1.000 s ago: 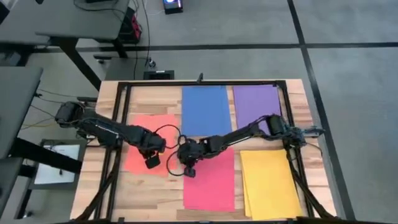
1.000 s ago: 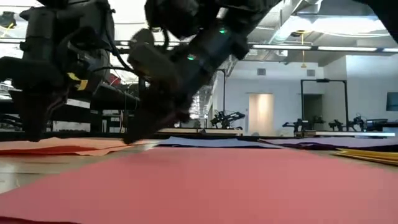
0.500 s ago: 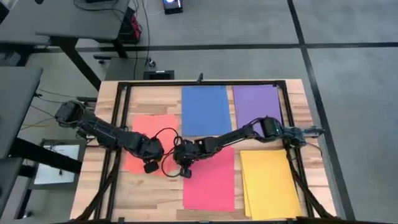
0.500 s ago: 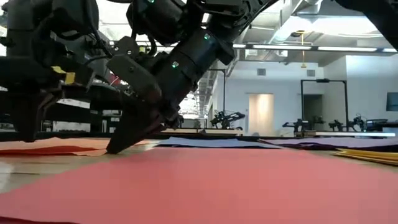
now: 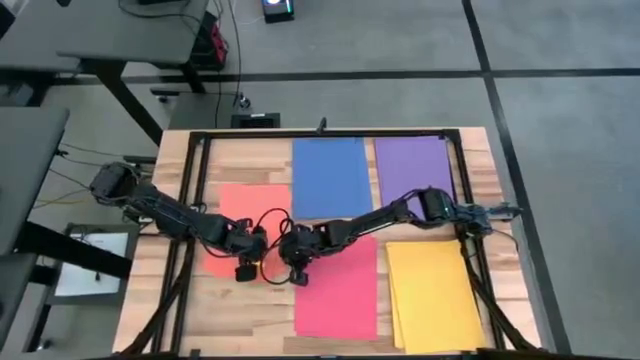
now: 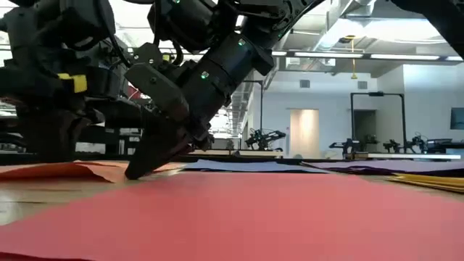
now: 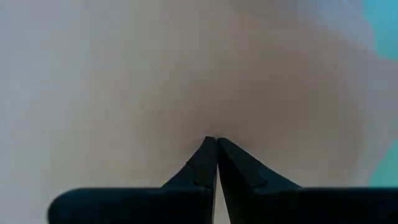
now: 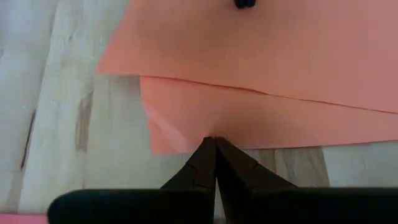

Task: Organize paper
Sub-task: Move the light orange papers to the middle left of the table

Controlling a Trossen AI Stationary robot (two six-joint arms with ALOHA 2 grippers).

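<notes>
Five sheets of paper lie flat on the table: salmon-orange (image 5: 240, 215) at the left, blue (image 5: 330, 175) and purple (image 5: 413, 170) at the back, pink-red (image 5: 338, 295) and yellow (image 5: 432, 295) in front. In the right wrist view the salmon-orange paper shows as two layers, an upper sheet (image 8: 261, 50) over a lower one (image 8: 205, 118). My right gripper (image 5: 297, 272) is shut at the salmon paper's near right corner. My left gripper (image 5: 247, 268) is shut low over the same paper's near edge. My left gripper has its shut fingertips (image 7: 213, 140) right against a blurred salmon surface (image 7: 211, 93); whether they touch it, I cannot tell. My right gripper sets its shut fingertips (image 8: 213, 142) on the near edge of the lower salmon sheet (image 8: 205, 130), next to its corner. The fingers slant down from the table's right (image 6: 138, 170). The sheet lies on the table.
A black frame (image 5: 200, 140) runs round the table's working area. A black cable (image 5: 270, 215) loops over the salmon paper between the two arms. Bare wood (image 5: 240, 320) shows in front of the salmon paper, at the table's near left.
My right gripper has gone down and toward the table's left, onto the salmon paper's near right corner, and has stayed there since. My left gripper has shifted a little toward the near edge and then toward the right gripper.
</notes>
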